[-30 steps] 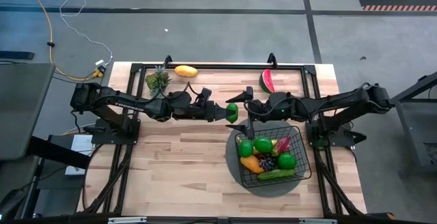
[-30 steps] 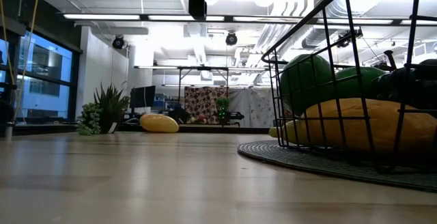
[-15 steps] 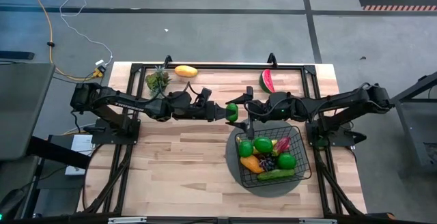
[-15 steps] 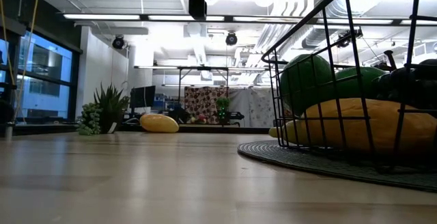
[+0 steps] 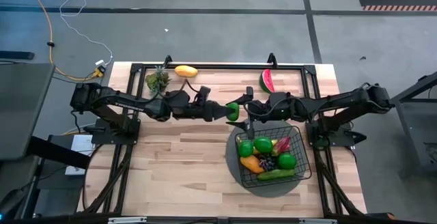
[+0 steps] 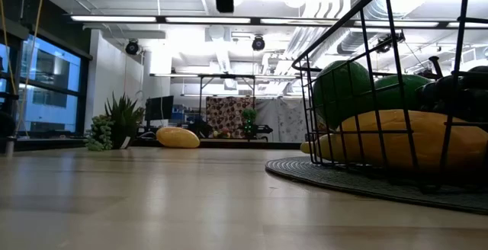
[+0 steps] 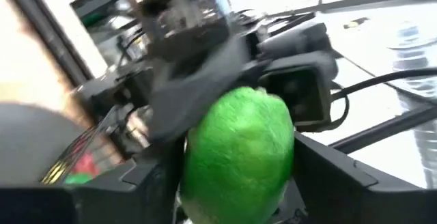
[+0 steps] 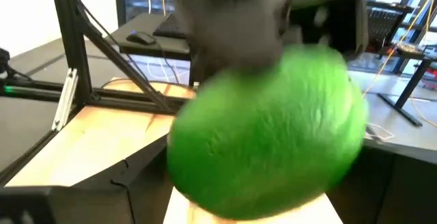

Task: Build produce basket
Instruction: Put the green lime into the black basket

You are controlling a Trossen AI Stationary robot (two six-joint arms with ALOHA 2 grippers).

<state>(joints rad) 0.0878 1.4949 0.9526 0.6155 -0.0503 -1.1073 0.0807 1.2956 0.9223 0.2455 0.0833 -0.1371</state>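
Your left gripper [image 5: 224, 111] and right gripper [image 5: 240, 110] meet mid-bench above the pale wood planks, both pinching one dimpled green lime [image 5: 233, 110]. Wrist views show the lime filling the gap btwn dark fingers; high view shows it too. Black wire basket [image 5: 301, 150] w/ produce sits on a round grey mat [image 5: 232, 159], near the right arm.

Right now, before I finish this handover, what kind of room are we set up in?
Most likely an open robotics lab or workshop. The low view shows exposed ceiling ducts and strip lights and another black metal frame rig with monitors behind the wooden table; the high view shows bare concrete floor.
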